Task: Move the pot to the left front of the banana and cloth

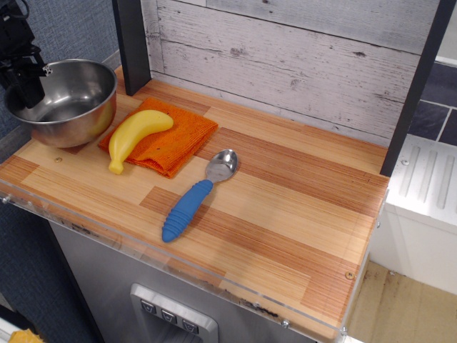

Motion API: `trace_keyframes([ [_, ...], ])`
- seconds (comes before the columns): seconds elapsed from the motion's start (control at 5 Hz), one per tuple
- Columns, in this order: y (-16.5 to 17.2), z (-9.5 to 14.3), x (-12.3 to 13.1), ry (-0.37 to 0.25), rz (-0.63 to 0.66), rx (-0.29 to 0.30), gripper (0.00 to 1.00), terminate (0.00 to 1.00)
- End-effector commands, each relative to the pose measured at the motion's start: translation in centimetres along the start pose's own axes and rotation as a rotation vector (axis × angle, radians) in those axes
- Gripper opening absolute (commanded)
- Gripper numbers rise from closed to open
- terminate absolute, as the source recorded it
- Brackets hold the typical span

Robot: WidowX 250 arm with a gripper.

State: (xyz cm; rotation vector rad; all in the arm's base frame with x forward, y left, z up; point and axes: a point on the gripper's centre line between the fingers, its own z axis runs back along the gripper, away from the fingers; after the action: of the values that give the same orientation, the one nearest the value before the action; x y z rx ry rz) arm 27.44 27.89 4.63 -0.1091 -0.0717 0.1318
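Note:
The shiny steel pot (75,107) stands at the left edge of the wooden counter, just left of the orange cloth (182,136). The yellow banana (136,134) lies on the cloth's left part, its tip pointing to the front. My black gripper (27,87) comes down from the upper left and is closed over the pot's left rim, one finger inside the bowl. The pot's base seems to rest on the wood; I cannot tell for sure.
A metal spoon with a blue handle (187,207) lies in front of and to the right of the cloth. A dark post (132,43) stands behind the pot. A plank wall (300,57) runs along the back. A clear guard strip (107,232) lines the front edge.

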Motion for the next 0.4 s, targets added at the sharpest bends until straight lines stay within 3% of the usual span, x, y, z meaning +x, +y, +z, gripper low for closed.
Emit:
trace_keyframes([
  [0.0, -0.2, 2.44, -3.72, -0.023, -0.05, 0.086, 0.0, 0.0],
  [0.2, -0.85, 3.01, -4.38, -0.023, -0.065, 0.096, 0.0, 0.0],
])
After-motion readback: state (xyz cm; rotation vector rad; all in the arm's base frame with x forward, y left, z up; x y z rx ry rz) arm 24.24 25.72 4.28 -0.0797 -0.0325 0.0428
